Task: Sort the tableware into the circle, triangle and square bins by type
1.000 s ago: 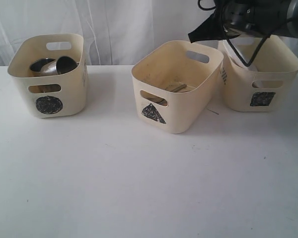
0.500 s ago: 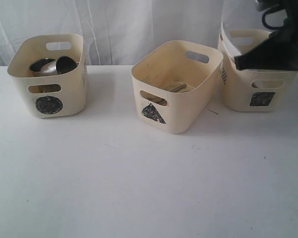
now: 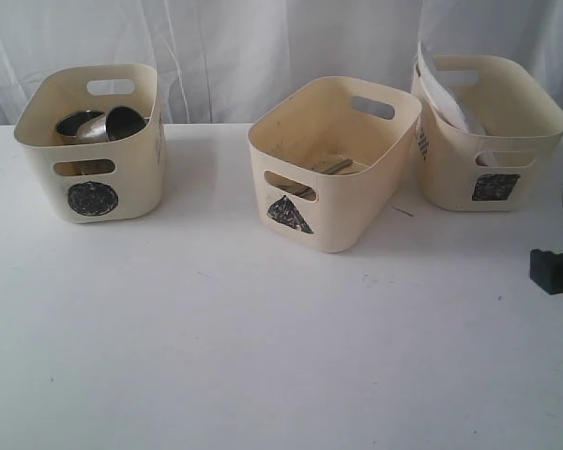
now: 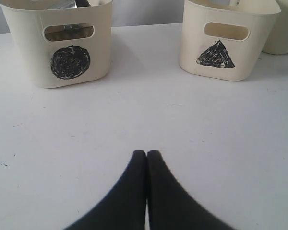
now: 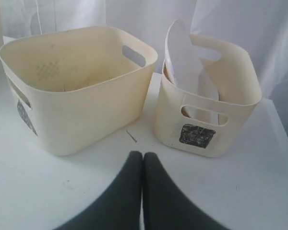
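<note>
Three cream plastic bins are sitting in a row on the matte white table [image 3: 263, 356], all with smooth walls, rounded corners and oval handle slots. Each is wearing one scribbled black mark: the circle bin [image 3: 131, 183] on the left, the triangle bin [image 3: 357, 216] in the middle, the square bin [image 3: 450, 178] on the right.

In the circle bin two shiny steel mugs [image 3: 124, 122] are lying tilted, their rims showing above the wall. Anything beneath them is hidden, bar a glint through the slot. In the triangle bin some utensils [image 3: 335, 166] are lying on the floor, pale and flat, too small to tell apart or count. The large white square plate [image 3: 443, 92], smooth and glossy, is standing on edge in the square bin with its lower half hidden. One thin sliver [image 5: 131, 136] is lying on the table between those two bins.

The left gripper [image 4: 147, 155] is hovering over bare table in front of the circle bin, black tapered fingers pressed together, holding nothing. The right gripper [image 5: 142, 155] is facing the square bin, jaws closed and empty; the exterior view is cutting it off at the right edge. A white curtain [image 3: 263, 47] is hanging behind.
</note>
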Action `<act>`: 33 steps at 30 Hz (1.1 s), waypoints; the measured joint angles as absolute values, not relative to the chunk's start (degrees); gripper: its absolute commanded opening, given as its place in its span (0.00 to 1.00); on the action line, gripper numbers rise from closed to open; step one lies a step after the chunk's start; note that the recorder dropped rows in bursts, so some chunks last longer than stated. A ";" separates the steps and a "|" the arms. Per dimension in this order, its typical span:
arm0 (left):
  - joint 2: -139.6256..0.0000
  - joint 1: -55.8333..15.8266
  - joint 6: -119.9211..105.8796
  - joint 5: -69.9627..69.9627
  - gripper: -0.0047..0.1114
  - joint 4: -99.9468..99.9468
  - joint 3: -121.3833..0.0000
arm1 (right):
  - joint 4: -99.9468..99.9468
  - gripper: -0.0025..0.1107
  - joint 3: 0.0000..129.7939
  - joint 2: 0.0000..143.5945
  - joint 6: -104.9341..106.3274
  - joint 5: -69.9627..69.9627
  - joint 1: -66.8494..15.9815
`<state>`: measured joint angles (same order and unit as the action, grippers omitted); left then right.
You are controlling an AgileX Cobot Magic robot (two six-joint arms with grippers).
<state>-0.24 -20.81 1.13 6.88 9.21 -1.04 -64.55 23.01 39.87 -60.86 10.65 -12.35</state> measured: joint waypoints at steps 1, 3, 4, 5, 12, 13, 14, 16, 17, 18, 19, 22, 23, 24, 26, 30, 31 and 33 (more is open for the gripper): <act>-0.24 -20.81 1.13 6.88 0.04 9.21 -1.04 | -64.55 0.02 22.87 39.17 -60.86 10.59 -12.35; -0.24 -20.81 1.13 6.88 0.04 9.21 -1.04 | -64.55 0.02 22.74 37.91 -60.93 10.23 -12.35; -0.24 -20.81 1.13 6.88 0.04 9.21 -1.04 | -64.55 0.02 22.74 37.74 -60.93 10.23 -12.35; -0.24 -20.81 1.13 6.88 0.04 9.21 -1.04 | -64.55 0.02 22.47 37.63 -60.99 10.12 -12.35; -0.24 -20.81 1.13 6.88 0.04 9.21 -1.04 | -57.47 0.02 13.12 30.65 -54.03 5.55 -12.75; -0.24 -20.81 1.13 6.88 0.04 9.21 -1.04 | -53.63 0.02 11.39 28.40 -49.26 5.05 -13.05; -0.24 -20.81 1.13 6.88 0.04 9.21 -1.04 | -49.46 0.02 9.83 25.90 -43.72 4.61 -13.16; -0.24 -20.81 1.13 6.88 0.04 9.21 -1.04 | -41.96 0.02 7.47 21.42 -33.47 4.02 -13.29; -0.24 -20.81 1.13 6.88 0.04 9.21 -1.04 | -38.30 0.02 6.41 19.04 -28.43 4.02 -13.38; -0.24 -20.81 1.13 6.88 0.04 9.21 -1.04 | -35.20 0.02 5.44 16.76 -24.13 4.02 -13.38; -0.24 -20.81 1.13 6.88 0.04 9.21 -1.04 | -33.05 0.02 4.72 15.02 -21.29 4.12 -13.38; -0.24 -20.81 1.13 6.88 0.04 9.21 -1.04 | -27.96 0.02 2.28 9.79 -15.43 4.50 -13.38; -0.24 -20.81 1.13 6.88 0.04 9.21 -1.04 | -26.63 0.02 1.51 8.51 -14.14 4.74 -13.38; -0.24 -20.81 1.13 6.88 0.04 9.21 -1.04 | -24.97 0.02 0.87 7.41 -12.57 5.05 -13.38; -0.24 -20.81 1.13 6.88 0.04 9.21 -1.04 | -20.95 0.02 0.38 5.83 -8.96 5.80 -13.38; -0.24 -20.81 1.13 6.88 0.04 9.21 -1.04 | -14.29 0.02 0.27 3.35 -1.51 6.59 -13.38; -0.24 -20.81 1.13 6.88 0.04 9.21 -1.04 | -13.69 0.02 0.27 2.90 -0.52 6.75 -13.38; -0.24 -20.81 1.13 6.88 0.04 9.21 -1.04 | -12.73 0.02 0.27 2.21 0.99 7.28 -13.38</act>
